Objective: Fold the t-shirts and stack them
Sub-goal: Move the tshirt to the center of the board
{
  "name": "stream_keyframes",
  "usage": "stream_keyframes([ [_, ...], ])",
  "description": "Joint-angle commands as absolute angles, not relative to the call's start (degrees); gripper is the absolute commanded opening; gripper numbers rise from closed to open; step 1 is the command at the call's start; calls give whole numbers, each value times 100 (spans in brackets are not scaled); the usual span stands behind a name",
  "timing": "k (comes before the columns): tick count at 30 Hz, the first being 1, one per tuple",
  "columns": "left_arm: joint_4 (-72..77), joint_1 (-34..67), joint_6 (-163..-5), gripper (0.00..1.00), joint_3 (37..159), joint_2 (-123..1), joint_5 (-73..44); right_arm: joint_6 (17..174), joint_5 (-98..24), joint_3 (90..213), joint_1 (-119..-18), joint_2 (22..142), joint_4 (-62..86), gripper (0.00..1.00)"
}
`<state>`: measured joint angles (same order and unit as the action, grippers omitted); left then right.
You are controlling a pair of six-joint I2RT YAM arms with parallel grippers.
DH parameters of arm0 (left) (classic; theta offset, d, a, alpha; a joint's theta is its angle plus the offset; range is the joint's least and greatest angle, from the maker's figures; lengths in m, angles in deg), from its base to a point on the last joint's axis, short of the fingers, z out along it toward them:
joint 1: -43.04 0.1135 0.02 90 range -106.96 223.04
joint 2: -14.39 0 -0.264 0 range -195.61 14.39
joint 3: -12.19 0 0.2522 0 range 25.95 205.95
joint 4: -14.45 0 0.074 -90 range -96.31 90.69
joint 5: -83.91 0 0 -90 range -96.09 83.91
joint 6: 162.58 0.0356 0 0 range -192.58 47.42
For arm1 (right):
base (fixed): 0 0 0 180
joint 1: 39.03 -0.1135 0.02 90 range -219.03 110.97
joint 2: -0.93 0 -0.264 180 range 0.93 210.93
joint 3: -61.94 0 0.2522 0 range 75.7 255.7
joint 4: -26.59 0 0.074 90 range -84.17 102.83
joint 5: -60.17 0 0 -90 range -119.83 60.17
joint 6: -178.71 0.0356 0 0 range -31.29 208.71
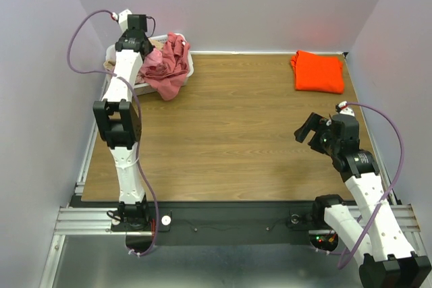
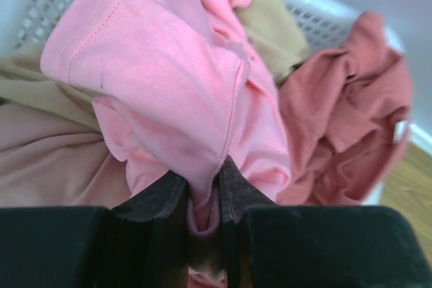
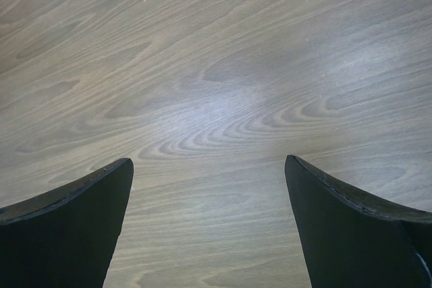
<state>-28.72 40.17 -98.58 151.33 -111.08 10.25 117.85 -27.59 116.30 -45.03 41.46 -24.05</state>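
— Left claw (image 2: 202, 183), up in the upper left of the overhead view: what has it got?

— Its jaws are pressed together on a fold of the pink t-shirt (image 2: 169, 92), which bunches up out of the white basket (image 2: 324, 21).

— How should that cloth handle?

— Light, limp and not fragile, by the look of it. From a single pinch it would likely hang as a bundle, and it could drag its neighbours along. The tan t-shirt (image 2: 270, 25) lies against it, and the dusty rose t-shirt (image 2: 344, 119) spills over the basket's rim just to the right. The shoulders or hem corners seem the better places to hold it for spreading. Which part is pinched cannot be told.

— And moving right?

— The wooden surface (image 1: 229, 133) is flat and smooth-grained, with open wood across the middle of the frame. That looks like room enough to lay a shirt out, and cloth should slide on it easily. Pale walls close in the left, far and right sides.

— Upper right?

— The orange t-shirt (image 1: 317, 71) lies folded there, near the far edge. Below it, at the right of the frame, the right claw (image 3: 209, 160) hovers over bare wood with its jaws spread wide. It holds nothing and is well apart from the orange t-shirt.
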Motion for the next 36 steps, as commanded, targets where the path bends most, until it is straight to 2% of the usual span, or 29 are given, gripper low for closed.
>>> stream_keyframes([
  [1,-2507,4031,-9903,0,15524,-9900,1237,11727,-2772,11595,-4518,4066,-2198,100],
  [4,-2410,4023,-9947,0,15532,-9478,1045,11745,-2719,11587,-4509,4013,-2198,100],
  [11,-2278,3707,-9781,0,15497,-8311,-326,11736,-2754,11587,-4500,4004,-2180,100],
  [17,-1892,2240,-9464,0,15138,-7160,-467,11736,-2780,11587,-4509,3942,-2180,100],
  [21,-1434,1414,-9728,0,14636,-6648,-1548,11762,-2693,11604,-4509,3855,-2180,100],
  [24,-1285,789,-9701,0,14216,-6341,-1305,11858,-2456,11587,-4518,3758,-2197,100],
  [25,-1258,719,-9780,0,13744,-6261,-1199,11885,-2342,11604,-4509,3714,-2215,100],
  [26,-1241,709,-9850,18,13443,-6121,-893,11894,-2176,11639,-4509,3670,-2293,100],
  [27,-1284,701,-9920,31,12779,-6059,-655,11981,-2070,11691,-4509,3644,-2390,100],
  [28,-1302,700,-9999,55,12398,-5980,-244,12060,-1955,11770,-4509,3635,-2504,100],
  [29,-1389,700,-10235,98,11611,-5840,439,12140,-1824,11902,-4509,3583,-2705,100],
  [30,-1451,700,-10403,99,11604,-5760,794,12158,-1779,11990,-4509,3565,-2803,100],
  [31,-1486,700,-10700,99,10847,-5638,1050,12149,-1709,12156,-4509,3538,-3004,100],
  [35,-1556,771,-11351,98,9069,-5217,1570,12088,-1489,12482,-4509,3468,-3479,100],
  [36,-1566,788,-11484,98,9064,-5119,1623,12079,-1462,12492,-4509,3459,-3524,100],
])
